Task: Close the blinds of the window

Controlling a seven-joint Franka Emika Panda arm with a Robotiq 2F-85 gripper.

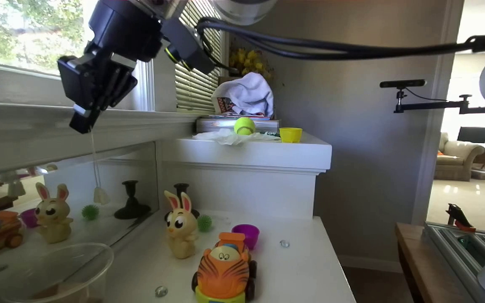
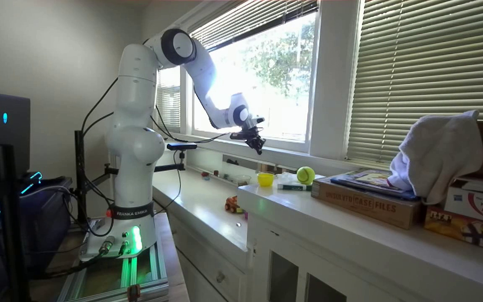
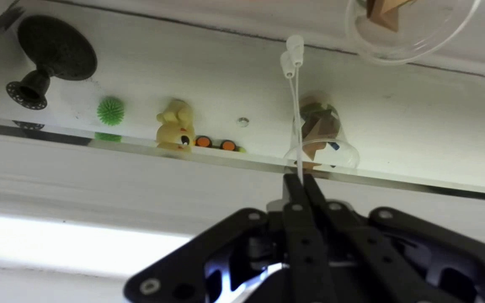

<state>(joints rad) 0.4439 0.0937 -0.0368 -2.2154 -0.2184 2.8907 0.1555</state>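
The blinds (image 1: 198, 63) are thin horizontal slats lowered over the tall narrow window in an exterior view. Slatted blinds (image 2: 430, 79) also cover a window at the right of an exterior view, and a narrow window (image 2: 169, 100) behind the arm. Another set of slats (image 2: 254, 23) hangs across only the top of the wide window. My gripper (image 3: 300, 179), in front of the sill below the wide window in both exterior views (image 1: 83, 124) (image 2: 259, 150), is shut on a thin white cord (image 3: 297, 101). The cord's two white tassels (image 1: 100, 195) hang below the fingertips. Its upper run is hidden.
A window sill (image 1: 175, 120) runs behind my gripper. Below are a mirror strip, a rabbit toy (image 1: 181, 227), an orange toy car (image 1: 225, 269) and a clear cup (image 1: 99, 269). A raised ledge (image 2: 275, 201) holds a tennis ball (image 2: 305, 175), a yellow cup (image 2: 265, 179) and game boxes.
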